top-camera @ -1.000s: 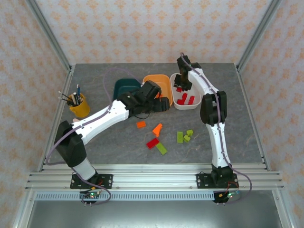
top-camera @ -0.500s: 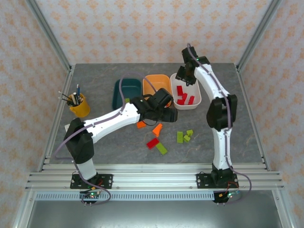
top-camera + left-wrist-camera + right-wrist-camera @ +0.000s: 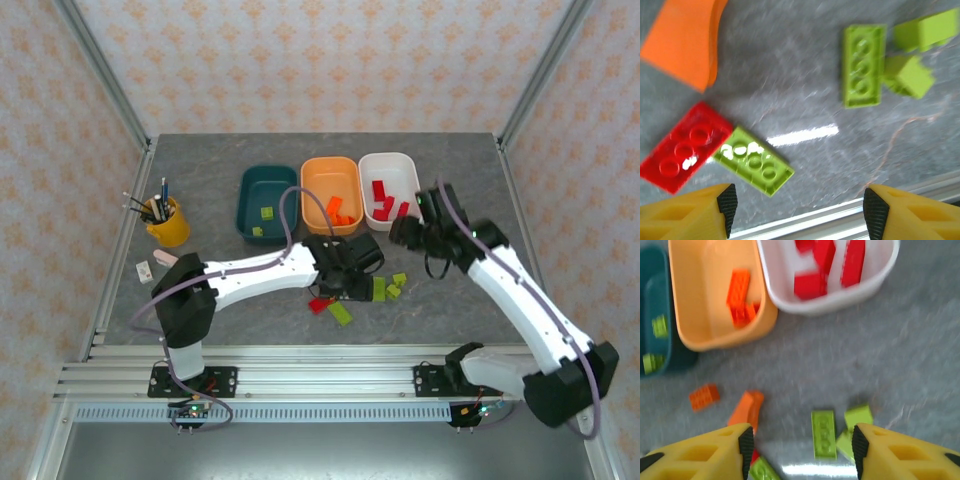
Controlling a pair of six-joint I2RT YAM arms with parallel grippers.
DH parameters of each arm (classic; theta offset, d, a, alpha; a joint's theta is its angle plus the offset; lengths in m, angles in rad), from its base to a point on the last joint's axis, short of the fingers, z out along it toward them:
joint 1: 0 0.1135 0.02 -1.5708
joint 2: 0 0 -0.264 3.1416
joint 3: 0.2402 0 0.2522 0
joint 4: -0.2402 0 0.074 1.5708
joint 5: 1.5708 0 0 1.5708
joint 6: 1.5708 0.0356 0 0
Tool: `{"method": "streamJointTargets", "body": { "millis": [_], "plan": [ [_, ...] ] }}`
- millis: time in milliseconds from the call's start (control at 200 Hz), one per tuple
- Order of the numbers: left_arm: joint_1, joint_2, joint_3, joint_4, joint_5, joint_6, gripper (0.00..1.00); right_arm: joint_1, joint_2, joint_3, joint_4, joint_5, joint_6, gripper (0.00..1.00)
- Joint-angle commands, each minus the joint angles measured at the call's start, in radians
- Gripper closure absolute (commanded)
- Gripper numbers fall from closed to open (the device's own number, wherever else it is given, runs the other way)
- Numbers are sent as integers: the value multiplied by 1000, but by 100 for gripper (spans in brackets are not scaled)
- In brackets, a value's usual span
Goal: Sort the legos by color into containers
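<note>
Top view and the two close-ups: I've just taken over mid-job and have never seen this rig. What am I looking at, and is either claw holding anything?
The top view looks down on a table from above and behind two robot arms bolted at its near edge. Each arm ends in a two-finger gripper with a small camera on its wrist. The close-ups come from those cameras, with the yellow fingers at the bottom edge.

The left gripper hangs over loose bricks: a red brick, green bricks and an orange brick. The right gripper looks toward three tubs: the teal tub holds green, the orange tub orange, the white tub red.

Both grippers are open and hold nothing. The cup of pens stands at the left.
</note>
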Motion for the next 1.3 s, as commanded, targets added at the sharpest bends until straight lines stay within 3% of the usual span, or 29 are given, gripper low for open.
{"method": "streamJointTargets", "body": {
  "millis": [0, 235, 515, 771, 1296],
  "plan": [
    [-17, 21, -19, -68, -7, -208, 28, 35, -133, -96, -14, -36, 77, 42],
    [-53, 39, -85, 8, -13, -513, 24, 51, -266, -117, -129, -64, 81, 42],
    [-59, 118, -92, 50, -52, -663, 27, 51, -356, -113, -192, -54, 88, 42],
    [-26, 154, -101, 24, -82, -662, 35, 51, -410, -133, -204, -38, 133, 42],
    [3, 231, -76, 53, -68, -606, 67, 51, -398, -148, -168, -19, 151, 42]
  ]
}}
